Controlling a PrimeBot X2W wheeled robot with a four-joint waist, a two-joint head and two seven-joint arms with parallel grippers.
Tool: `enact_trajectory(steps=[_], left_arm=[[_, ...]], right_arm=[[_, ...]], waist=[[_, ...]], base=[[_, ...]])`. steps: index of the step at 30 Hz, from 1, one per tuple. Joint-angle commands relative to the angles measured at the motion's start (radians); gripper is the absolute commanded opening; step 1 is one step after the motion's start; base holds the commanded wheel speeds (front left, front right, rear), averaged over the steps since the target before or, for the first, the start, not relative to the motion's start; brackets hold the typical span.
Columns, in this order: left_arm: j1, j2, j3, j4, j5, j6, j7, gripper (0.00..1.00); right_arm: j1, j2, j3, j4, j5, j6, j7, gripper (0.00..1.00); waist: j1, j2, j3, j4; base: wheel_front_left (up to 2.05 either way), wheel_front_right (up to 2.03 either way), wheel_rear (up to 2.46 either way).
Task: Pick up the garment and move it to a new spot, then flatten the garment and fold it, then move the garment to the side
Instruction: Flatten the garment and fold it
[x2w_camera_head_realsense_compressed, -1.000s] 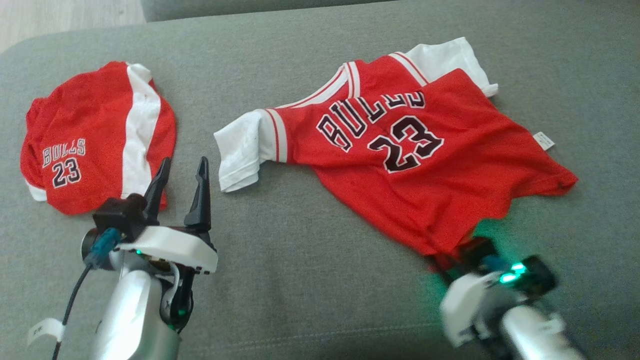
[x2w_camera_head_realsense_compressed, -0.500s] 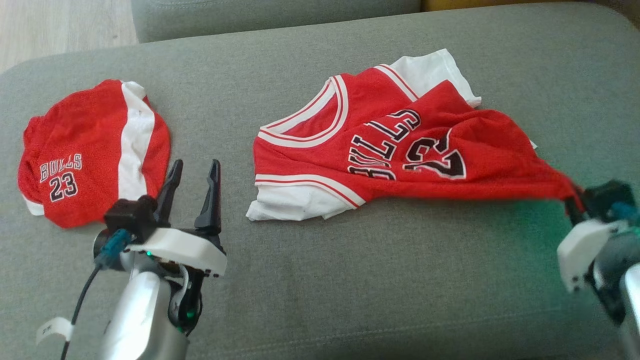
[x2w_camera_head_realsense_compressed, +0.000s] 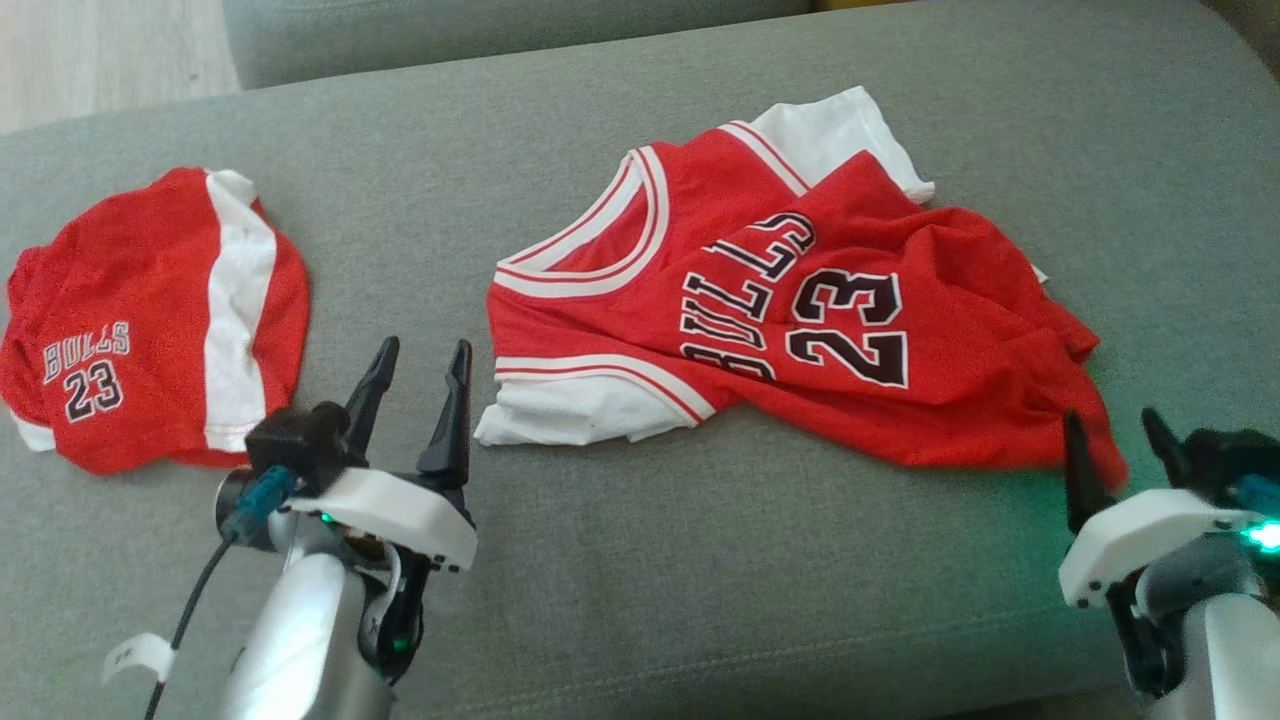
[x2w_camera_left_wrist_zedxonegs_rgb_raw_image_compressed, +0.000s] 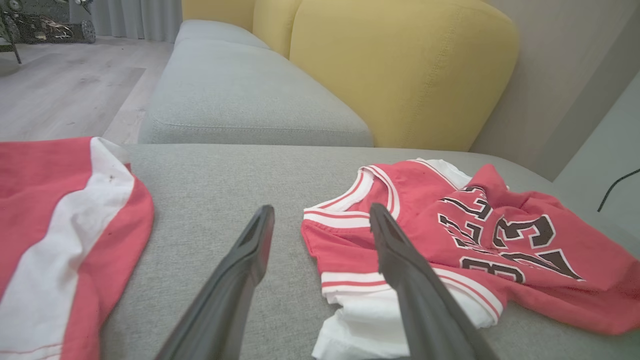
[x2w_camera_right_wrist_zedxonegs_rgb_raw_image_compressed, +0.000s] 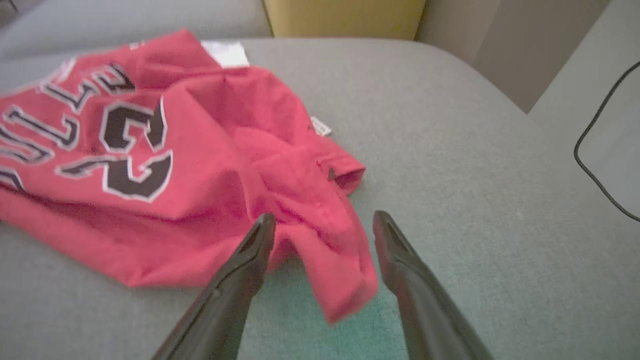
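Head view, left to right across the grey sofa seat (x2w_camera_head_realsense_compressed: 600, 560): red shorts (x2w_camera_head_realsense_compressed: 150, 320) lie by its left edge. The left hand (x2w_camera_head_realsense_compressed: 425, 350) hovers open near the front edge. The rumpled red jersey (x2w_camera_head_realsense_compressed: 800, 320) spreads over the right half, its hem corner lying ungripped between the parted fingers of the right hand (x2w_camera_head_realsense_compressed: 1110, 420). Yellow backrests (x2w_camera_left_wrist_zedxonegs_rgb_raw_image_compressed: 400, 75) and wood floor (x2w_camera_left_wrist_zedxonegs_rgb_raw_image_compressed: 60, 90) lie beyond the far edge.
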Motion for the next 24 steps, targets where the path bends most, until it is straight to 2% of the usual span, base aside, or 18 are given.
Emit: enact_trajectory(steps=[1, 4, 8, 16, 24], left_arm=[[-0.020, 0.010, 0.028, -0.026, 0.003, -0.004, -0.006, 1.00], [-0.012, 0.010, 0.020, -0.017, 0.008, -0.009, -0.006, 1.00], [-0.001, 0.016, -0.012, 0.009, 0.019, -0.020, -0.006, 1.00], [-0.022, 0.084, -0.078, 0.138, 0.036, -0.030, 0.008, 1.00], [-0.084, 0.093, -0.114, 0.244, 0.036, -0.031, 0.018, 1.00]], right_arm=[[-0.005, 0.002, 0.004, -0.057, 0.025, -0.001, -0.023, 1.00], [0.008, 0.032, -0.002, -0.112, 0.101, -0.001, -0.055, 1.00], [0.023, 0.040, -0.002, -0.159, 0.172, -0.001, -0.100, 1.00], [0.008, 0.041, 0.006, -0.155, 0.206, -0.001, -0.159, 1.00], [-0.006, 0.042, 0.020, -0.132, 0.207, -0.001, -0.181, 1.00]], waist=[[0.0000, 0.0000, -0.003, -0.008], [0.0000, 0.0000, -0.009, -0.020], [0.0000, 0.0000, -0.011, -0.031], [0.0000, 0.0000, 0.001, -0.044], [0.0000, 0.0000, 0.016, -0.065]], base=[[0.00, 0.00, 0.00], [0.00, 0.00, 0.00], [0.00, 0.00, 0.00], [0.00, 0.00, 0.00], [0.00, 0.00, 0.00]])
